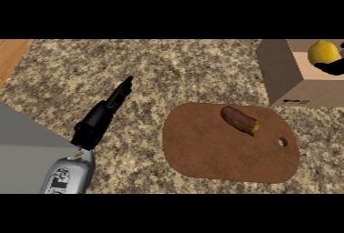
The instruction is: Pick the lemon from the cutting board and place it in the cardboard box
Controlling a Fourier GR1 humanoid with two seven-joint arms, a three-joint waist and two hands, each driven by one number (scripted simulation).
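The yellow lemon (324, 51) is at the top right, over the open top of the cardboard box (293, 75). Only a black part of my right hand (334, 68) shows there, curled under and around the lemon at the picture's right edge. The brown cutting board (215, 154) lies in the middle right of the counter, with no lemon on it. My left hand (101, 116) is at the left, well away from the board, fingers straight and pointing up and to the right, holding nothing.
A brown sweet potato (240, 120) lies on the board's upper part, near the box. A grey block (27, 145) fills the lower left. A wooden strip (12, 54) borders the speckled counter at the top left.
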